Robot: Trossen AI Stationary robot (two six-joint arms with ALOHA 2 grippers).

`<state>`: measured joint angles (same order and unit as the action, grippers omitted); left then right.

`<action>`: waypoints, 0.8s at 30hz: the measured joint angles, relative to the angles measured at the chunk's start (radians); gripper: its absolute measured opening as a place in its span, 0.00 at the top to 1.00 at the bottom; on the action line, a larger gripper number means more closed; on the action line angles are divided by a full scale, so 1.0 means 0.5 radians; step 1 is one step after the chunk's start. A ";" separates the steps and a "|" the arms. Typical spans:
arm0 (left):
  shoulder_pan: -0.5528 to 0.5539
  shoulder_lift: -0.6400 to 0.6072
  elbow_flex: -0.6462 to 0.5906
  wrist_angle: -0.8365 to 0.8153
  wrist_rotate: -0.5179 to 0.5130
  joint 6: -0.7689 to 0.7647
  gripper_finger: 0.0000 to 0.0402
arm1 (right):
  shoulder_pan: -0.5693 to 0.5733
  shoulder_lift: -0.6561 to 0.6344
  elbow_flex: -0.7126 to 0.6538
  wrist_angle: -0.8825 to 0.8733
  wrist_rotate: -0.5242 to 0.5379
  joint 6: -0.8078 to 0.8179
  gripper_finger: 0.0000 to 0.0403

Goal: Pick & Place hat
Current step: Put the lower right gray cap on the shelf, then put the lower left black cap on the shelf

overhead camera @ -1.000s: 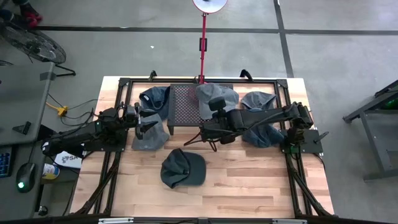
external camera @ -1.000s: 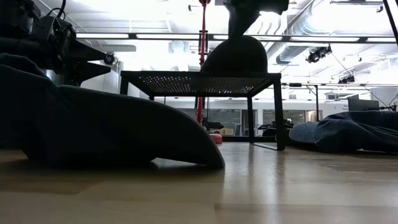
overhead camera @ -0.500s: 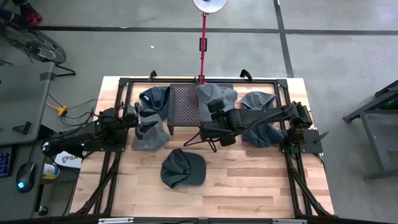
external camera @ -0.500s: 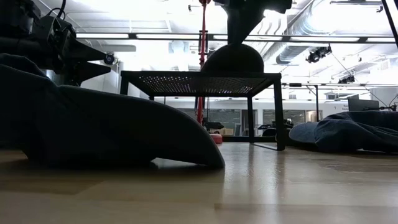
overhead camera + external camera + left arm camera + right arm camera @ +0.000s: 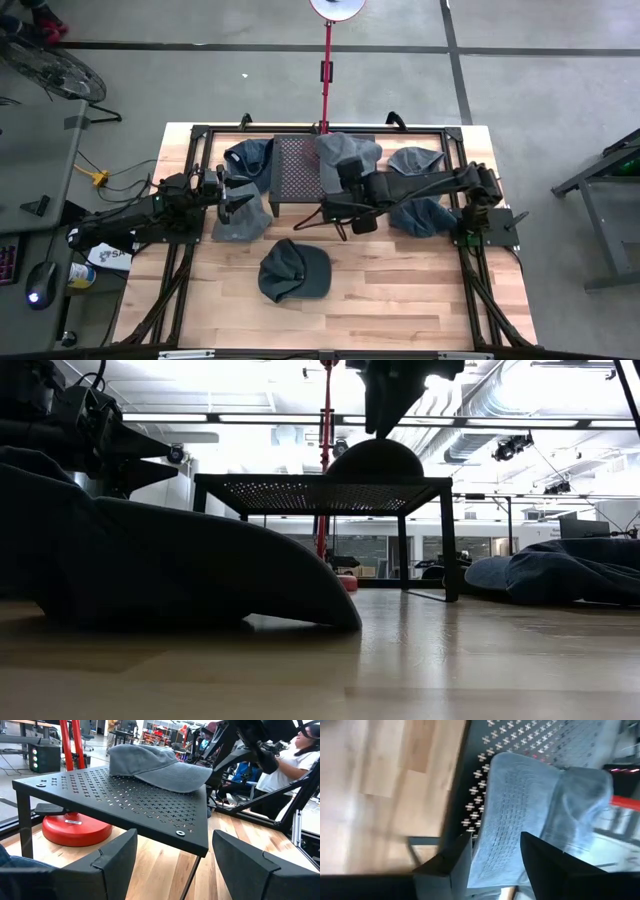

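Note:
A grey cap (image 5: 347, 152) lies on the black perforated stand (image 5: 295, 172) at the far middle of the table, its underside on the stand's top (image 5: 125, 800). My right gripper (image 5: 495, 840) is open just above the cap (image 5: 530, 795), both fingers over it. In the low view, this gripper (image 5: 385, 422) hangs over the cap's dome (image 5: 375, 458). My left gripper (image 5: 235, 197) is open to the stand's left, above another grey hat (image 5: 240, 218).
More hats lie on the wooden table: one far left (image 5: 250, 157), a dark one near the middle (image 5: 293, 270), two on the right (image 5: 415, 160) (image 5: 420, 215). A red lamp pole (image 5: 325, 70) rises behind the stand. A person (image 5: 305, 750) sits beyond the table.
My right gripper has opened and let go of the grey cap. The cap has sunk from a raised dome to lie low on the stand's top.

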<state>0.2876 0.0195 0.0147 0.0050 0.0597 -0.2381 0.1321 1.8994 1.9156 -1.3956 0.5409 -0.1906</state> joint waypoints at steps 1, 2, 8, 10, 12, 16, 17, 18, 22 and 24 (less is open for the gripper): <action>0.000 0.000 0.000 0.000 -0.001 0.000 0.37 | -0.003 -0.003 0.000 0.000 -0.033 0.032 0.59; 0.000 0.000 0.000 0.000 0.000 0.000 0.37 | -0.004 -0.003 0.000 -0.002 -0.056 0.066 0.58; 0.000 0.000 0.000 0.000 0.000 0.001 0.37 | -0.004 -0.007 0.000 -0.006 -0.087 0.205 0.51; 0.000 0.000 0.000 0.000 0.000 0.000 0.37 | -0.009 -0.007 0.000 -0.007 -0.090 0.226 0.49; 0.001 -0.001 0.000 0.000 0.000 0.000 0.37 | -0.015 -0.007 0.000 -0.006 -0.106 0.233 0.47; 0.000 0.000 0.000 0.000 0.000 0.000 0.37 | -0.017 -0.007 0.000 0.006 -0.178 0.280 0.46; 0.000 0.000 0.001 0.000 0.000 0.000 0.37 | -0.017 -0.007 0.000 0.007 -0.209 0.293 0.46; 0.000 0.000 0.000 0.000 0.000 0.001 0.37 | -0.017 -0.007 0.000 0.006 -0.237 0.311 0.46; 0.000 0.000 0.000 0.000 0.000 0.000 0.37 | -0.024 -0.008 0.000 -0.019 -0.258 0.380 0.46; 0.000 0.000 0.000 0.000 0.000 0.000 0.37 | -0.030 -0.009 0.000 -0.019 -0.258 0.390 0.46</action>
<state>0.2877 0.0195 0.0148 0.0049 0.0596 -0.2382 0.1169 1.8950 1.9154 -1.4049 0.4118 0.0043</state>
